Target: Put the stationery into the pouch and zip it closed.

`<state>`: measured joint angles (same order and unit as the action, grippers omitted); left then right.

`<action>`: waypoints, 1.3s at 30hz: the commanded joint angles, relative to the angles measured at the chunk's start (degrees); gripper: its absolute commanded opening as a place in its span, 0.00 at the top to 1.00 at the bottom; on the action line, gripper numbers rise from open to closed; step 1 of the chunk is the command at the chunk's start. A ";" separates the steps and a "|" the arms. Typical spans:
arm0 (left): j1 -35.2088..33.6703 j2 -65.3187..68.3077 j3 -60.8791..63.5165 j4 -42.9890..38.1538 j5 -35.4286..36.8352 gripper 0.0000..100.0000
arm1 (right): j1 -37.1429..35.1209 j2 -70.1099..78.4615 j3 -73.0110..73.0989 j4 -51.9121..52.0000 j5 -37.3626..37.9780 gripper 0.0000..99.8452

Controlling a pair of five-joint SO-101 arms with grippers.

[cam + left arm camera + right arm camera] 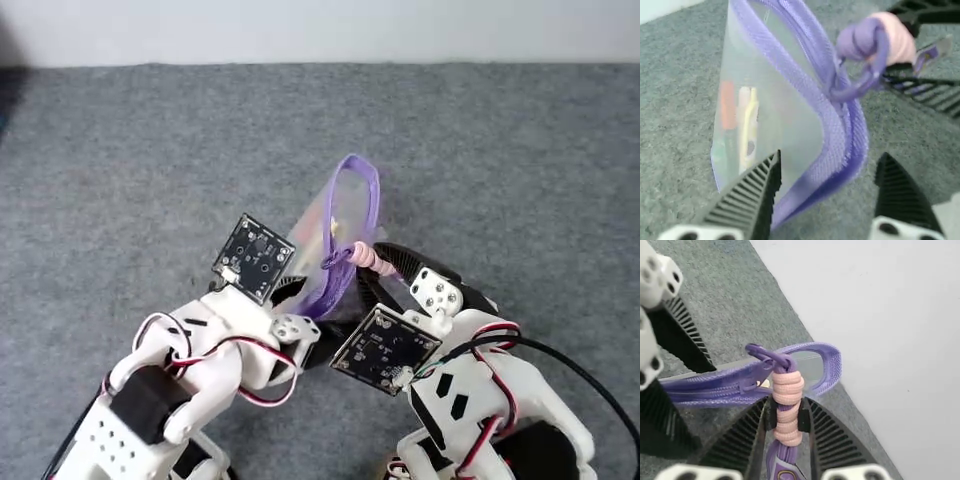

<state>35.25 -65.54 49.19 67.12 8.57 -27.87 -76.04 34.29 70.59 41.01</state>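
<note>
Ribbed right claw [786, 416] on coiled pink pull [788, 386]

— How are your arms sitting?
— My left arm [190, 375] sits at the near left and my right arm [480, 390] at the near right, with the wrists angled toward each other (nearly meeting).
— Grippers?
— I've got the left gripper [830, 165] spread wide. The right gripper [786, 415] is pinched tight on the pink cord [787, 390].
</note>
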 commanded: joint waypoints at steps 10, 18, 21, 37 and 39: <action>-4.66 -1.05 0.31 -8.70 0.35 0.82 | -0.31 0.40 -0.18 -1.36 -0.79 0.99; -5.80 -1.05 0.22 -10.64 0.62 0.82 | -0.31 0.48 -0.18 -1.36 -0.79 0.99; -5.54 -1.05 0.22 -10.73 0.62 0.82 | -0.31 0.48 -0.18 -1.36 -0.88 0.99; -5.89 -1.14 0.13 -15.21 0.18 0.96 | -0.31 0.57 -0.09 -1.27 -0.88 0.99; -5.89 -1.23 0.13 -15.12 0.18 0.99 | -0.04 0.57 -0.09 -1.27 -0.88 0.99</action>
<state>29.98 -65.80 50.33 53.49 8.57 -27.87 -76.04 34.46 70.59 40.84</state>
